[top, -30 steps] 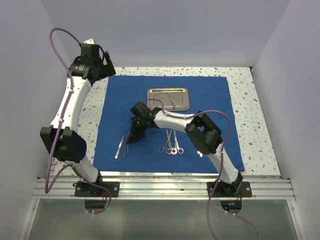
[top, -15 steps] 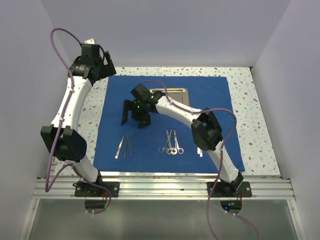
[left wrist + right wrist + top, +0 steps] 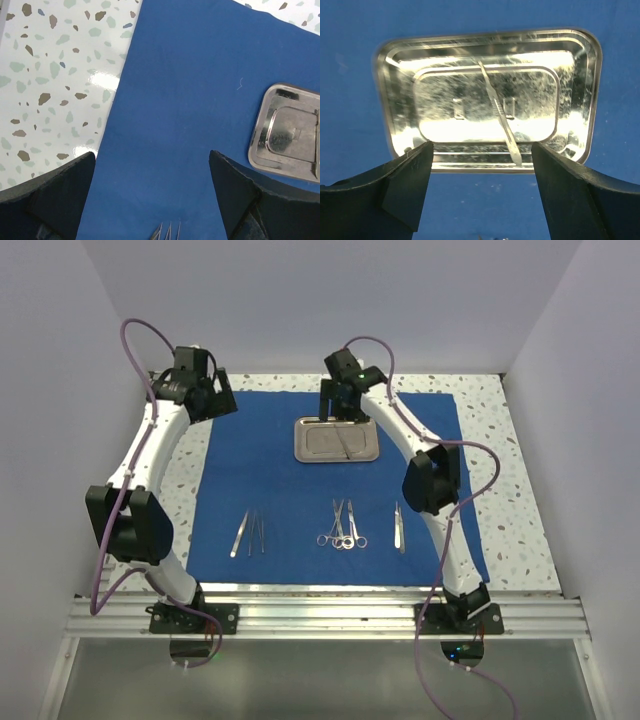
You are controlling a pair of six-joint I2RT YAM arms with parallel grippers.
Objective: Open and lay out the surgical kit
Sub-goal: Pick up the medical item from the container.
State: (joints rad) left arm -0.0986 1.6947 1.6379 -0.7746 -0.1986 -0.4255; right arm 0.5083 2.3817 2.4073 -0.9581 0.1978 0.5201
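Because one slim instrument (image 3: pixel 499 117) lies in the steel tray (image 3: pixel 336 440), the right gripper (image 3: pixel 481 152) hangs over it, jaws spread and empty — in order, I judge, to lift it out. On the flat blue cloth (image 3: pixel 260 470) the tweezers (image 3: pixel 240 533) and scissors (image 3: pixel 342 525) lie in a row; the left gripper (image 3: pixel 151 160), spread too, hangs aside.

Looks like a robotics lab cell: plain pale walls (image 3: pixel 330 300) boxing a speckled desk (image 3: pixel 505 490), aluminium rail (image 3: pixel 330 615) along its near edge.

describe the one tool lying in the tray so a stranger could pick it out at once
On the blue cloth, a shiny steel tray sits at the far middle. Inside lies a slim silver instrument, set diagonally; it alone is in the tray, while the other instruments lie on bare cloth.
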